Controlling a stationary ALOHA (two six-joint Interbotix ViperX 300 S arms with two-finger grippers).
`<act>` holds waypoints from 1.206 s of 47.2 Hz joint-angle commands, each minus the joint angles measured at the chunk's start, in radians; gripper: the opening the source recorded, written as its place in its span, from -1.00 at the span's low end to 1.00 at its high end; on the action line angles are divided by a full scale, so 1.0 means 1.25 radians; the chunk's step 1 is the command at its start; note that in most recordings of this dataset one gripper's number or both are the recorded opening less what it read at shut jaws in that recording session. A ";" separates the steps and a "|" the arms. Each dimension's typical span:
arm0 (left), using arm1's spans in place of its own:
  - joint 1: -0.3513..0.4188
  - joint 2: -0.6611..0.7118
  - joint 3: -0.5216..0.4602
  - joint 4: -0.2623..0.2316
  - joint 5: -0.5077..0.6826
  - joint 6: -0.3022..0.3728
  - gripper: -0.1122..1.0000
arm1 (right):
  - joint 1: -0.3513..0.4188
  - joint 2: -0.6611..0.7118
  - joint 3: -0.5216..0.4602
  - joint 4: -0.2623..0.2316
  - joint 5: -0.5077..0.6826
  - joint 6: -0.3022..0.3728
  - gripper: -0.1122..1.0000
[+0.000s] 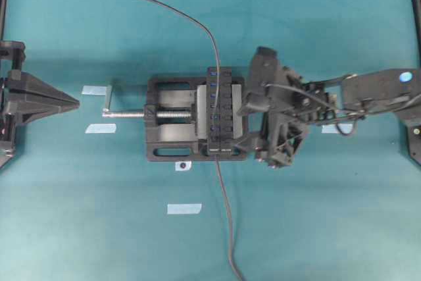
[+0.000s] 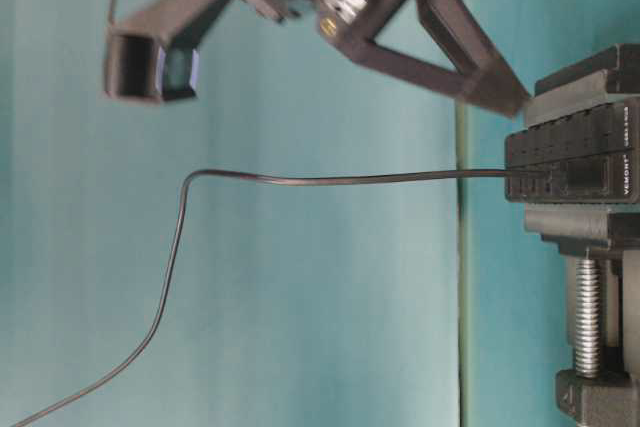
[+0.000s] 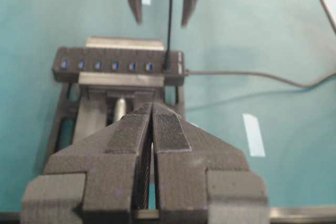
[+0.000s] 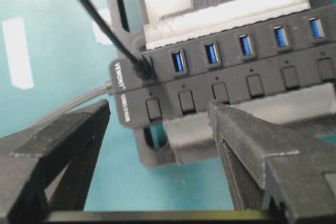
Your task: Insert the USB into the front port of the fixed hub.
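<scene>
You have bare teal worktop (image 1: 316, 228) on every side of the vise (image 1: 168, 118), which sits near the middle, its silver screw pointing toward the left edge. A few pale tape strips (image 1: 184, 208) lie between the vise and the near and left edges.

The fixed hub (image 1: 220, 111) is clamped in the vise's jaws at its right end: a long narrow black bar with a row of blue slots and small black buttons. A thin black cable (image 4: 100, 22) is already plugged into the end slot beside the printed label, and a second cable (image 3: 252, 75) leaves that end of the bar and trails off across the worktop.

Your right gripper (image 4: 157, 129) hangs just to the right of the hub with its fingers spread wide, both on the same side of the button row, holding nothing; whether a tip grazes the bar is hard to tell. Your left gripper (image 3: 152, 129) is closed and empty, well apart toward the left edge.
</scene>
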 commanded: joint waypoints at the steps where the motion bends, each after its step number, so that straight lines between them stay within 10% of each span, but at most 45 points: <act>1: 0.001 0.004 -0.009 0.001 -0.009 -0.001 -0.80 | -0.006 -0.043 0.006 -0.001 -0.006 -0.006 0.62; 57: 0.001 -0.002 -0.007 0.002 -0.015 -0.001 -0.80 | -0.006 -0.110 0.112 -0.002 -0.117 -0.006 0.62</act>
